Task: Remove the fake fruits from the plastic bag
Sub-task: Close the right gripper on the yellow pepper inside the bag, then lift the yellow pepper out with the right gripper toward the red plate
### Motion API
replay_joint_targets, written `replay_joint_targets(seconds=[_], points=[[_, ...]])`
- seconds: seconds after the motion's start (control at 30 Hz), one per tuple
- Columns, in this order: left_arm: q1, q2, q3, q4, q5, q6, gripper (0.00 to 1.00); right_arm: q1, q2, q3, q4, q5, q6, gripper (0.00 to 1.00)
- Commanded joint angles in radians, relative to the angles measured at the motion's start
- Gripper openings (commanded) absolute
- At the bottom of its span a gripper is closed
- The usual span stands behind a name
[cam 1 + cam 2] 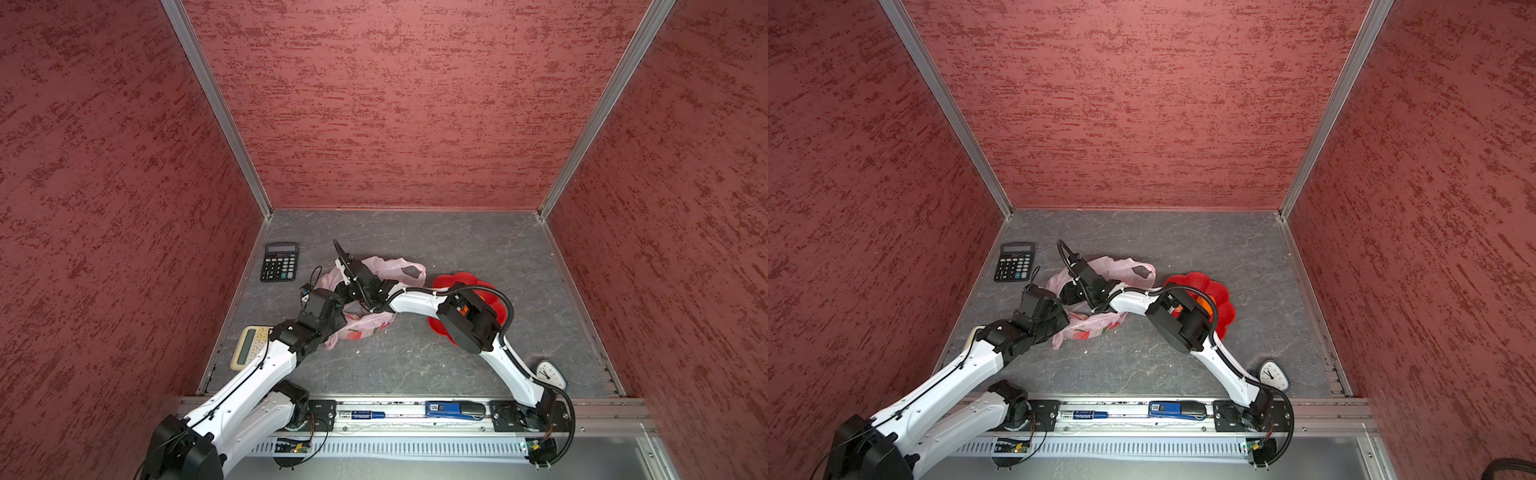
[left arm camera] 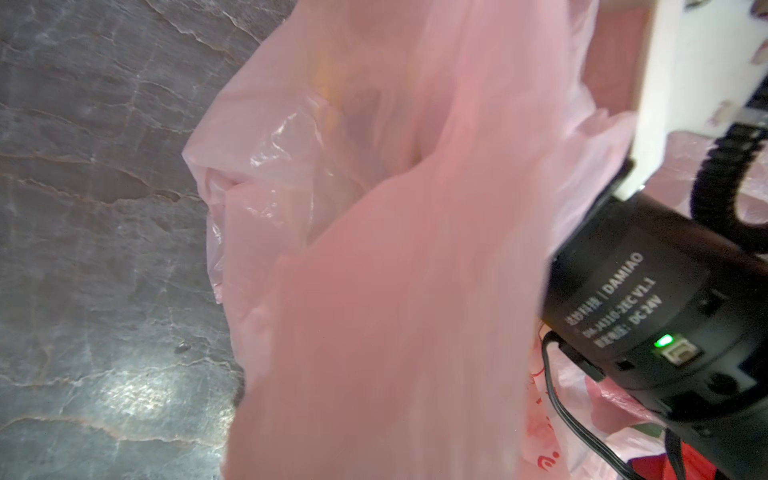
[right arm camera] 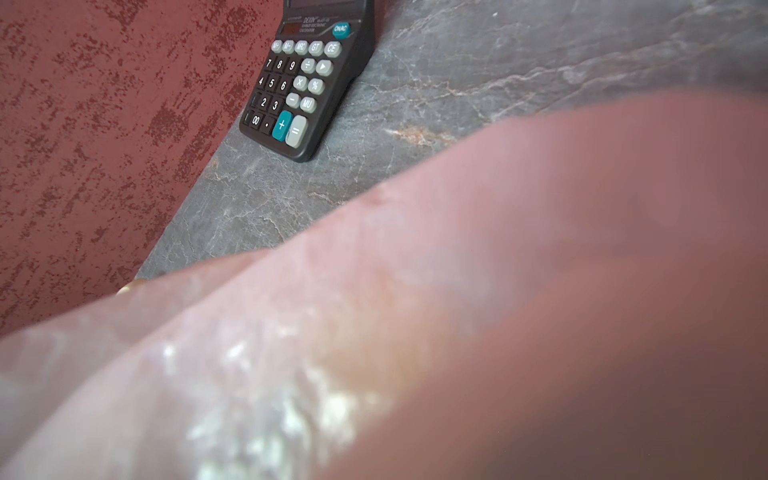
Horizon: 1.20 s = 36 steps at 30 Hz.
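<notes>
The pale-pink plastic bag (image 1: 390,266) (image 1: 1121,266) lies crumpled left of the table's centre. My left gripper (image 1: 334,307) is at its near-left rim. In the left wrist view the bag's film (image 2: 332,166) stretches up from the jaws and hides them; it looks pinched there. My right gripper (image 1: 347,291) reaches across into the bag's mouth, and film (image 3: 415,291) covers its jaws. Red print shows on the bag's near side. Yellow tints show through the film in both wrist views. An orange patch shows in the red dish.
The red flower-shaped dish (image 1: 457,278) (image 1: 1196,280) lies right of the bag, half under my right arm. A black calculator (image 1: 280,262) (image 3: 307,83) lies by the left wall. A cream calculator (image 1: 249,347) is under my left arm. A clock (image 1: 548,374) sits front right.
</notes>
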Motion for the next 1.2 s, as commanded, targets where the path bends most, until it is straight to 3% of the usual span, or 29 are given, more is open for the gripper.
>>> replay_joint_targets(seconds=[0.0, 0.23, 0.43, 0.73, 1.17], points=[[-0.005, -0.006, -0.005, 0.018, -0.004, 0.007, 0.0, -0.009, 0.002, 0.012, -0.002, 0.033, 0.012, 0.59], [0.008, -0.007, -0.005, 0.02, -0.017, 0.021, 0.0, -0.015, -0.06, -0.06, 0.026, 0.051, 0.0, 0.41], [0.069, -0.004, -0.009, 0.048, 0.007, 0.075, 0.0, -0.022, -0.126, -0.133, 0.043, 0.067, -0.017, 0.31], [0.123, 0.018, 0.001, 0.077, 0.027, 0.144, 0.0, -0.029, -0.232, -0.237, 0.055, 0.066, -0.034, 0.26], [0.134, 0.143, 0.064, 0.148, 0.04, 0.128, 0.0, -0.029, -0.408, -0.349, -0.001, 0.01, -0.057, 0.25]])
